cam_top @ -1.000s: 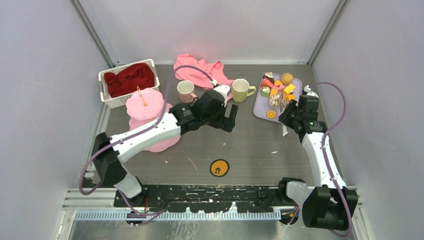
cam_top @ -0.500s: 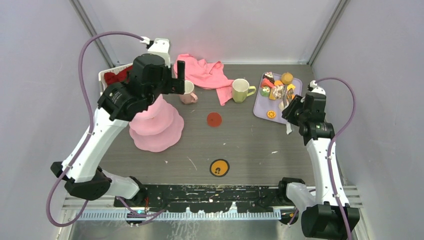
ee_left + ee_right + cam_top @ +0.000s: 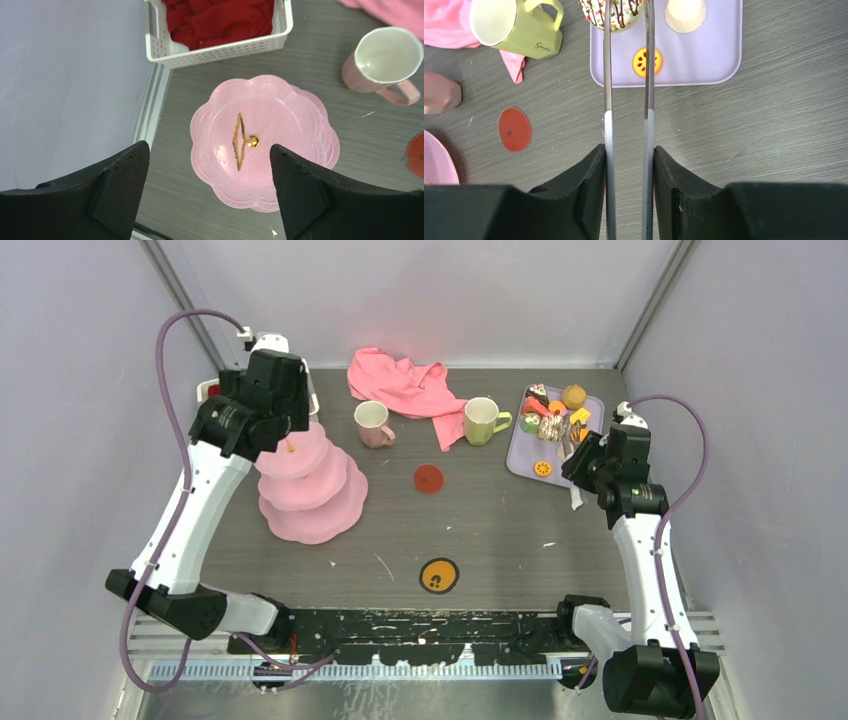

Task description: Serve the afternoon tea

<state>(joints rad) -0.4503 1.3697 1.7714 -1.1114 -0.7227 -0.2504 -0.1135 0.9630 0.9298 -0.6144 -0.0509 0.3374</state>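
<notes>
Left gripper [image 3: 207, 149] gapes above scalloped pink stand [image 3: 295, 125]; right gripper [image 3: 628, 150] clamps tongs [image 3: 607, 75] above the tray.

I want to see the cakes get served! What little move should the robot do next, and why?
Probably the left hand should close on the pink stand and shift it right, nearer the cakes. The tong tips are held above the purple tray, and the pink stand looks empty.

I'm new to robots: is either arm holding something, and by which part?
The right gripper pinches metal tongs along their two arms. The left gripper is open, holding nothing.
</notes>
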